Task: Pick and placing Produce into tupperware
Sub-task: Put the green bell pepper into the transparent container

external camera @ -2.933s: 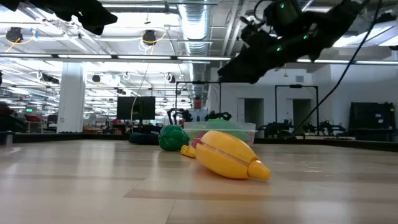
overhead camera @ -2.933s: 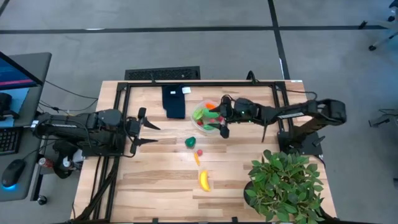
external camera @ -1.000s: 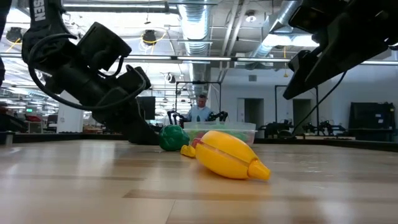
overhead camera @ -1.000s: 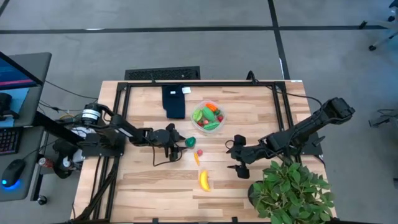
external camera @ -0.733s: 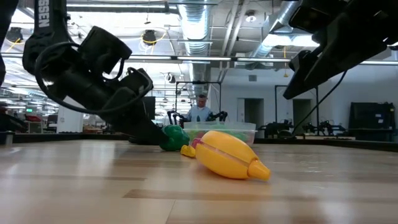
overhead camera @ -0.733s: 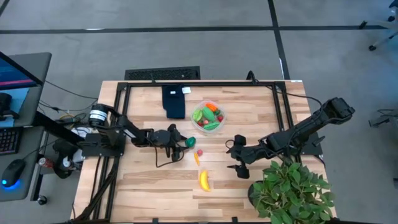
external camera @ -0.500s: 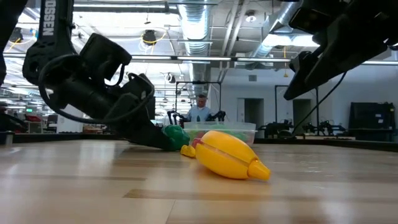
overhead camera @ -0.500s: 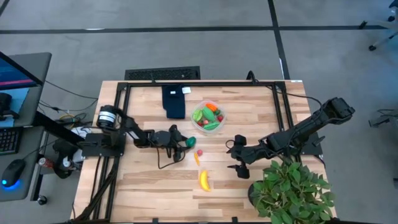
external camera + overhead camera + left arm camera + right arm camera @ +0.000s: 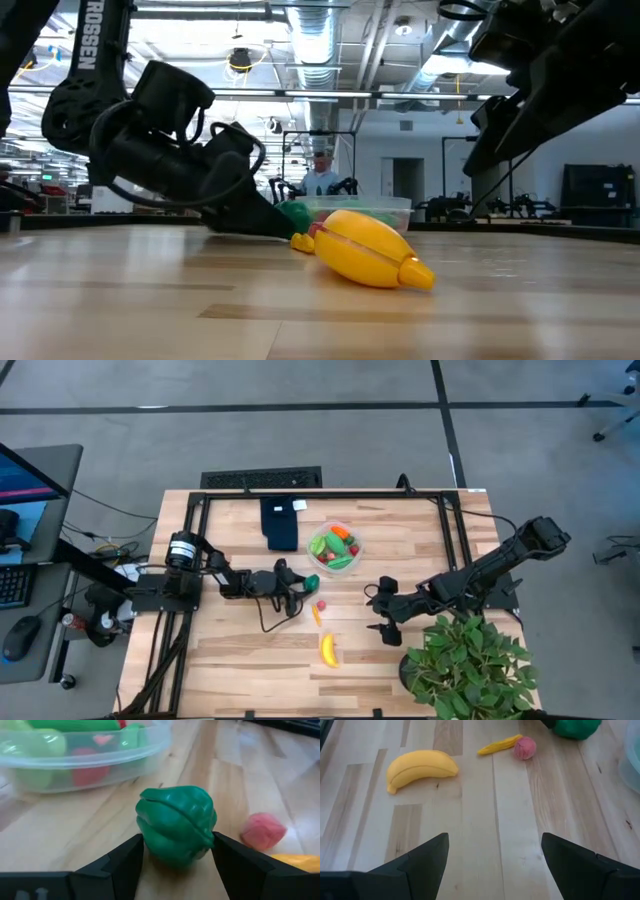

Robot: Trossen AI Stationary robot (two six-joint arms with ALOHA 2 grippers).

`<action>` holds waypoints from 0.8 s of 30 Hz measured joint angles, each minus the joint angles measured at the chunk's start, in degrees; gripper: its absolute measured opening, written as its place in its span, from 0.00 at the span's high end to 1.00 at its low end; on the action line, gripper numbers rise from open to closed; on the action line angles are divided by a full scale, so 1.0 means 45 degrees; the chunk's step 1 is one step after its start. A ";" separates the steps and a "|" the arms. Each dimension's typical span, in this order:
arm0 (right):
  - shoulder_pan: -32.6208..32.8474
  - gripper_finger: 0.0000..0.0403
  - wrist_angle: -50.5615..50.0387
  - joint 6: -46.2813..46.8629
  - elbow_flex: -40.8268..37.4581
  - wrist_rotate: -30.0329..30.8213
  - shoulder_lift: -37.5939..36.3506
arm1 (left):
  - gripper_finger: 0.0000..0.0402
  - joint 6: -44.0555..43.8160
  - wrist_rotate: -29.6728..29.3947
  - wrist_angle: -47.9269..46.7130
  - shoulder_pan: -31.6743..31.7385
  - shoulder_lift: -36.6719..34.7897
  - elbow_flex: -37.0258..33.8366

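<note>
A: Since half a second back the left arm is reaching further right across the high view; the left gripper [image 9: 300,592] is now bracketing the green pepper [image 9: 311,583], just left of frame centre. Right arm isn't budging.

B: Fingers closed yet?

A: No. In the left wrist view the fingers [image 9: 125,862] are standing wide, one on each side of the pepper [image 9: 176,824], close to its flanks, nothing gripped.

B: So the relation that matters?

A: Pepper is sitting dead ahead, between the open jaws. It's squat and lobed, no real long axis, so finger angle is hardly mattering. The left arm is much the nearer; the right gripper [image 9: 384,609] is hanging open and empty at lower right of centre, beside the potted plant [image 9: 462,665].

B: Where's the tupperware?

A: Tupperware [image 9: 334,547] is sitting up and right of the pepper, above centre, already holding green and red pieces. Clear thin plastic, round; its wall is showing just beyond the pepper in the wrist view.

B: What's left out?

A: Strawberry [image 9: 322,604], carrot [image 9: 316,616], banana [image 9: 328,650], trailing down toward lower centre. All smooth, glossy toy plastic on a pale wood plank table [image 9: 240,660].

B: Slip risk?

A: I'm judging some: rounded slick sides.
</note>
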 joint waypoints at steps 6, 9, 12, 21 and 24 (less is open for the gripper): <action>0.0005 0.22 -0.0002 -0.0006 0.0000 -0.0003 0.0000 | 0.44 0.0018 -0.0274 -0.0363 -0.0005 0.0000 0.0152; 0.0044 0.22 -0.0004 -0.0015 0.0000 -0.0010 0.0000 | 0.45 0.0142 -0.0287 -0.0389 -0.0009 0.0000 0.0155; 0.0039 0.22 -0.0011 -0.0015 0.0000 -0.0010 0.0000 | 0.47 0.0332 -0.0448 -0.0384 -0.0018 0.0000 0.0155; 0.0039 0.22 -0.0012 -0.0019 0.0000 -0.0015 0.0000 | 0.58 0.0627 -0.0599 -0.0378 -0.0013 0.0000 0.0155; 0.0039 0.22 -0.0012 -0.0019 0.0000 -0.0015 0.0000 | 0.60 0.0627 -0.0599 -0.0391 -0.0013 0.0000 0.0155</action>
